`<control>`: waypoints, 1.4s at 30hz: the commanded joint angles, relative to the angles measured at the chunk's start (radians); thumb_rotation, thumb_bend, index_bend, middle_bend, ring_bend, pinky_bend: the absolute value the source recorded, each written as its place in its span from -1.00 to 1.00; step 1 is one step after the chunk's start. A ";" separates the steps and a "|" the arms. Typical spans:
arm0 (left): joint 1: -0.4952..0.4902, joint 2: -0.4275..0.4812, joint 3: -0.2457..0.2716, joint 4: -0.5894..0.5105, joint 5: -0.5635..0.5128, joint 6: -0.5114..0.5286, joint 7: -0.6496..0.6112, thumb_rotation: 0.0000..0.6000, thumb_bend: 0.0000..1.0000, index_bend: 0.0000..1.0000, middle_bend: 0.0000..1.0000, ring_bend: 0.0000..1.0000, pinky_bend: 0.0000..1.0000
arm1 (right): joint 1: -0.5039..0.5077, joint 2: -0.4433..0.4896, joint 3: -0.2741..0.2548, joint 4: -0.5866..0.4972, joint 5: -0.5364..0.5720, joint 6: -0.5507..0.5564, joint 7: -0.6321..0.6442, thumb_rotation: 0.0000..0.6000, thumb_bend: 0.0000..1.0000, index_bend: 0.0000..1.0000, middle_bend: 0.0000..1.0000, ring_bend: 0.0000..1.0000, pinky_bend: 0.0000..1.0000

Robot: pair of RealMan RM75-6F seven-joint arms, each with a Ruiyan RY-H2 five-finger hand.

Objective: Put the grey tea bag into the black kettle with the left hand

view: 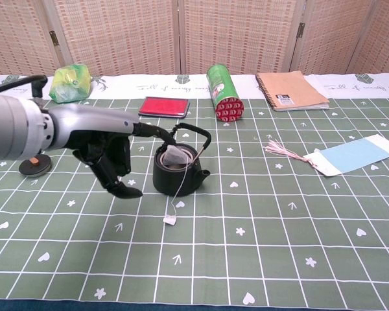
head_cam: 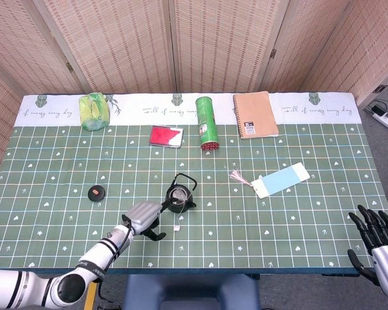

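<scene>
A: Head view first. What covers the bench (head_cam: 323, 213)?

B: A green cloth with a white grid and small hearts and arrows, and a white printed band along the far edge. Behind it stand folding screens (head_cam: 213, 45) of woven reed in pale wooden frames. A grey floor shows at far right.

A: Where is the black kettle (head_cam: 180, 197)?

B: Near the middle of the bench, upright, handle raised. The grey tea bag (view: 176, 157) sits inside its open mouth; its string runs over the front rim down to a small white tag (view: 170, 219) lying on the cloth.

A: And the left hand (view: 110, 155)?

B: Just left of the kettle, holding nothing, index finger stretched out, the other fingers curled under. One fingertip reaches toward the tea bag in the kettle's mouth; I cannot tell whether it touches.

A: The right hand (head_cam: 377, 240)?

B: At the near right corner, beyond the bench edge, fingers apart and empty.

A: Anything else?

B: A small black lid (head_cam: 97, 192) lies left of the kettle.
</scene>
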 commanded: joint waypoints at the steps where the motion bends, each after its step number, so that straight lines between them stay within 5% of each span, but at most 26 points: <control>1: -0.050 -0.013 -0.025 0.043 -0.034 -0.026 -0.056 1.00 -0.39 -0.92 1.00 1.00 1.00 | 0.003 0.004 0.003 -0.001 0.008 -0.003 0.010 1.00 -0.18 -1.00 -1.00 -1.00 -1.00; 19: -0.156 -0.079 0.081 0.209 -0.039 -0.086 -0.146 1.00 -0.39 -0.88 1.00 1.00 1.00 | 0.008 0.010 0.012 0.006 0.031 -0.008 0.031 1.00 -0.18 -1.00 -1.00 -1.00 -1.00; 42: -0.174 -0.089 0.186 0.208 0.065 -0.005 -0.146 1.00 -0.38 -0.78 1.00 1.00 1.00 | 0.014 0.010 0.002 0.004 0.020 -0.021 0.026 1.00 -0.18 -1.00 -1.00 -1.00 -1.00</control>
